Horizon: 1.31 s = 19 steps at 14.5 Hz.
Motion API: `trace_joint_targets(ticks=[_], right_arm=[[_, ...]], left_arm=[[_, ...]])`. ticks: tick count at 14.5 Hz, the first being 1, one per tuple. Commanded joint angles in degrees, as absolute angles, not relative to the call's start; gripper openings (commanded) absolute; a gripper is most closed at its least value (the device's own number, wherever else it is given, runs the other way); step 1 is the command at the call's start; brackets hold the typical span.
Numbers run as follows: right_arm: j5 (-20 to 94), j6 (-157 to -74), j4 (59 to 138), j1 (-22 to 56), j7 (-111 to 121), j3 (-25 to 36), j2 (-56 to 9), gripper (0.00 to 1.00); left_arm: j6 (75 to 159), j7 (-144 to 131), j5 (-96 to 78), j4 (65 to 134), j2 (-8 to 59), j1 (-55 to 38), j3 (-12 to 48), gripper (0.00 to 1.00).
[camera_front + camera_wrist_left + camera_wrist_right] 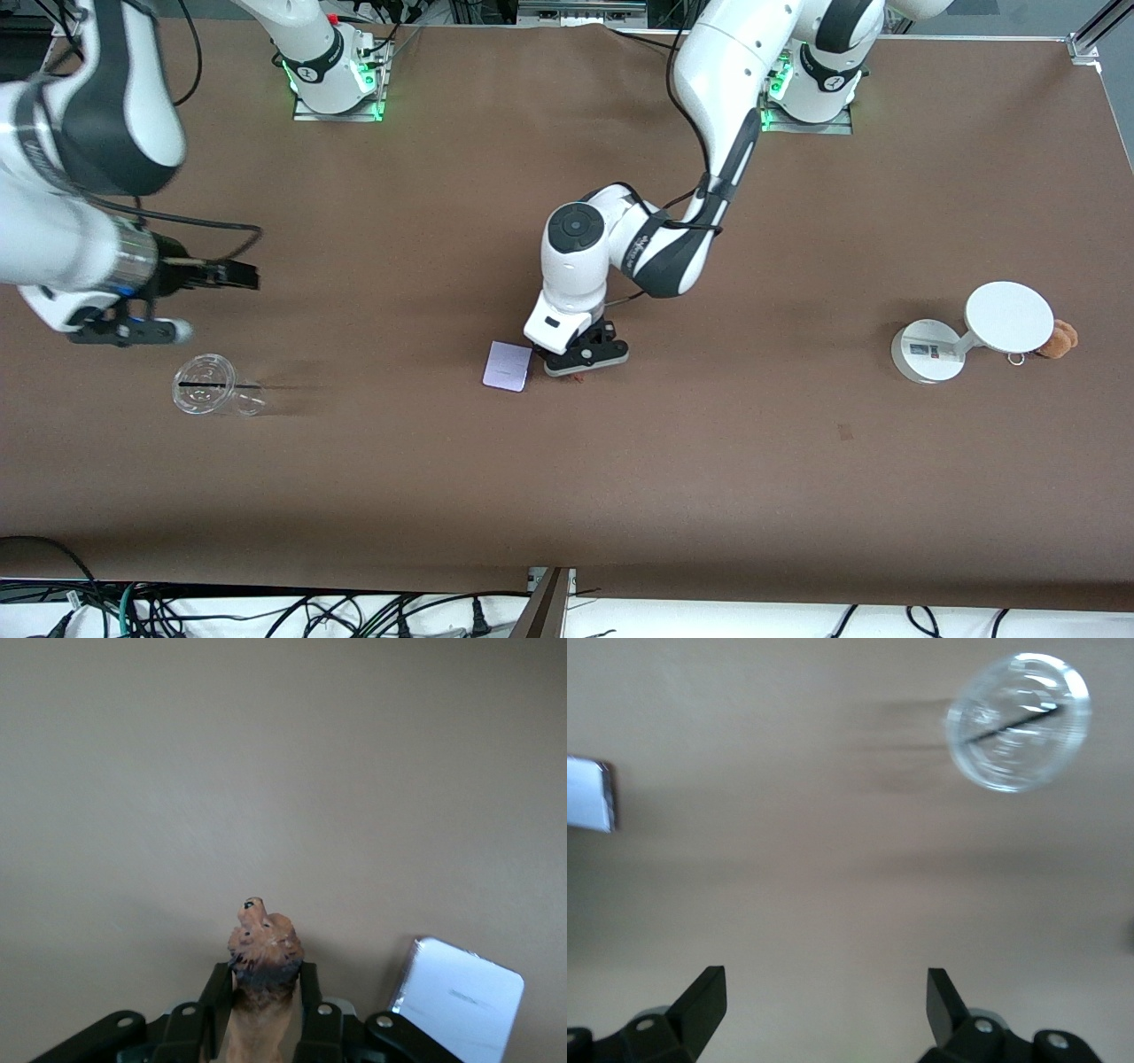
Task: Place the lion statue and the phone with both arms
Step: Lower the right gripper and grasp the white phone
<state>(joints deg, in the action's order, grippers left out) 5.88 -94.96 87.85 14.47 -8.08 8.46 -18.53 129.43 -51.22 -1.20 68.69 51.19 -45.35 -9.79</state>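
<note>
While pinched: lion statue (pixel 262 970) between fingers (pixel 215 997).

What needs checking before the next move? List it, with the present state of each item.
1. Left gripper has its jaws closed on the lion statue: ok.
2. Lion statue's head shows above the jaws, so it is not buried in the grip: ok.
3. Whether the lion statue is lifted off the table: cannot tell.
4. Phone lies flat right beside the left gripper, so the left gripper's path must miss it: not ok.
5. Right gripper has its jaws wide apart and holds nothing, ready for the phone: ok.
6. Clear cup sits under the right gripper and could be knocked on the way to the phone: not ok.
</note>
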Motion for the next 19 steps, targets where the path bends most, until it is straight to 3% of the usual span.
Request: trace_joint_targets(ticks=[1,8,14,19], right_arm=[[8.2,-99.3,86.7,18.1,-16.1,8.7,-22.2,1.00],[9.8,-111.4,86.6,26.8,-31.3,8.6,-29.6,1.00],[10.0,-129.8,84.6,35.8,-46.9,8.6,-40.4,1.00],[9.8,-131.1,78.7,38.4,-52.6,8.7,-47.2,1.00]], left_arm=[[125.2,-40.8,0.1,75.0,44.1,-41.8,-9.4,0.00],[132.2,-22.1,-0.4,95.8,30.3,-30.3,-8.9,0.00],[133.4,-4.7,-1.6,97.3,29.8,-16.5,-5.5,0.00],[140.3,1.7,-1.7,97.9,33.6,-9.0,-1.9,0.00]])
